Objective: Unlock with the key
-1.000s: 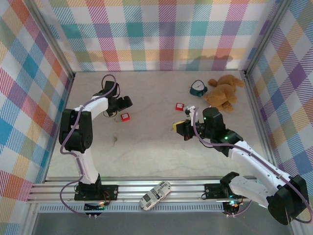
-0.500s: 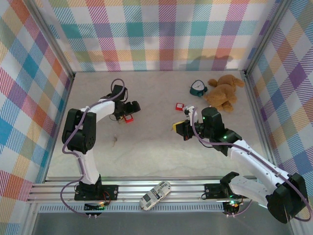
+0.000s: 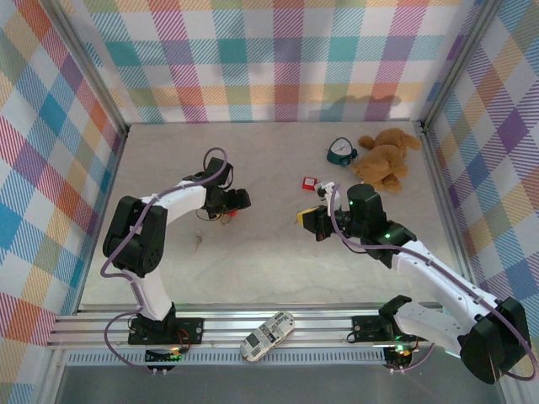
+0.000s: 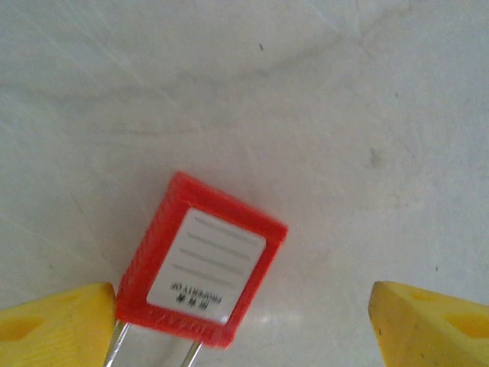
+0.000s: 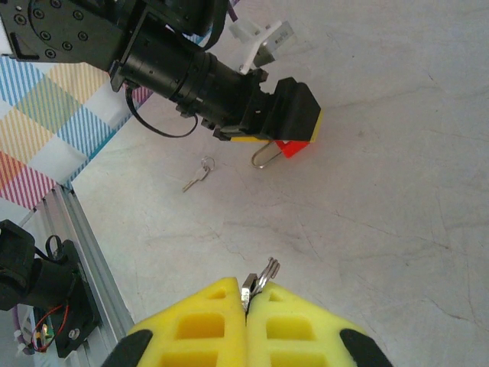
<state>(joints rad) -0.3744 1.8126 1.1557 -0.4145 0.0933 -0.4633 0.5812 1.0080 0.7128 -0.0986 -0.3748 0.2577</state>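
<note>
A red padlock [image 4: 202,264] with a white label lies flat on the table, its steel shackle pointing at the camera. My left gripper [image 4: 243,321] is open around it, and the left yellow pad [image 4: 57,321] touches the lock's corner while the right pad [image 4: 432,321] stands well clear. From above, the left gripper [image 3: 236,200] covers most of the padlock [image 3: 228,212]. My right gripper [image 5: 247,298] is shut on a small key [image 5: 261,277] whose tip pokes out between the pads. It hovers at mid table [image 3: 308,220], right of the lock [image 5: 296,148].
A loose key [image 3: 200,240] on a ring lies on the table in front of the left gripper. A second red padlock [image 3: 309,182], a teal object [image 3: 340,152] and a teddy bear [image 3: 383,160] are at the back right. A white device [image 3: 268,335] rests on the front rail.
The left arm has swung right and come down over the padlock, and its jaws have narrowed a little. The right arm has stayed still with the key.
</note>
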